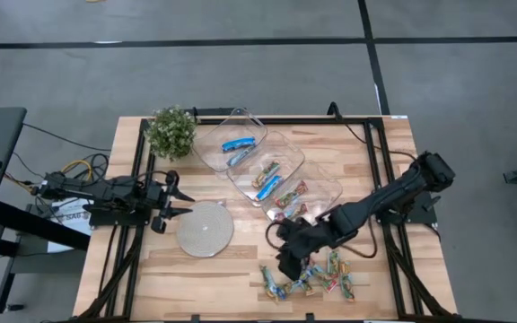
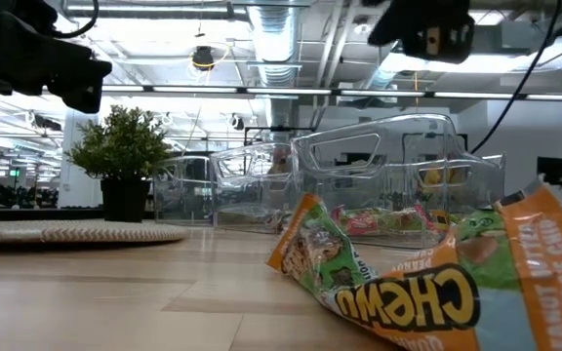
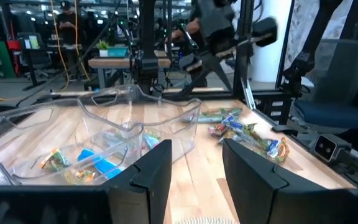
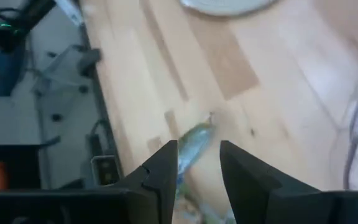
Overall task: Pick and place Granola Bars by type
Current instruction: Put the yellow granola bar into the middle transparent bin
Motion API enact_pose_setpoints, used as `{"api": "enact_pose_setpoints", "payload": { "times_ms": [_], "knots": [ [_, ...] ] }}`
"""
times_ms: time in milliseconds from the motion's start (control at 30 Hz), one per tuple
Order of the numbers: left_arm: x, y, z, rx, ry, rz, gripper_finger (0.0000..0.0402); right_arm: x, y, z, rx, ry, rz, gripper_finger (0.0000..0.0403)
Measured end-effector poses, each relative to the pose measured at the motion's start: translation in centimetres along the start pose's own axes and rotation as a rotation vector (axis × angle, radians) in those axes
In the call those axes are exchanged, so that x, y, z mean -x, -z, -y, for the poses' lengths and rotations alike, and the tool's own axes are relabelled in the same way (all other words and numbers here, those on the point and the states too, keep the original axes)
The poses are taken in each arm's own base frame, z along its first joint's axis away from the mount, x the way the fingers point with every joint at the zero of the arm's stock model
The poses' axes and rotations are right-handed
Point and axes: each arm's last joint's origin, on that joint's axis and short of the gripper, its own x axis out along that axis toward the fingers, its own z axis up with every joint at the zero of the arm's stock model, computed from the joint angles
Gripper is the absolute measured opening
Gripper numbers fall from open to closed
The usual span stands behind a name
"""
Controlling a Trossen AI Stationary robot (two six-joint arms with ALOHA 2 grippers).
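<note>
My right gripper [image 4: 197, 165], fingers apart and empty, hangs over a blue-and-white bar [image 4: 192, 148] lying lengthwise between them, near the table's front edge

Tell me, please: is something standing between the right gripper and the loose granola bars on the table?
Nothing visible does. The right gripper hangs with open fingers at the edge of the pile of granola bars, and in the right wrist view one bar lies on bare wood just ahead of the fingers.
</note>
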Motion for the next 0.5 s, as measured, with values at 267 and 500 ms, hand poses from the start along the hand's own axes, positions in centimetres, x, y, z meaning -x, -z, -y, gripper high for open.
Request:
{"api": "enact_pose_setpoints", "payload": {
  "times_ms": [267,500],
  "knots": [
    [0.0,0.0,0.0,0.0,0.0,-0.006,0.0138,0.0,-1.1,-2.3,0.084,0.19,0.009,0.0113],
    [0.0,0.0,0.0,0.0,0.0,-0.007,0.0138,0.8,-2.4,-4.0,0.12,0.262,0.001,0.0113]
  ]
}}
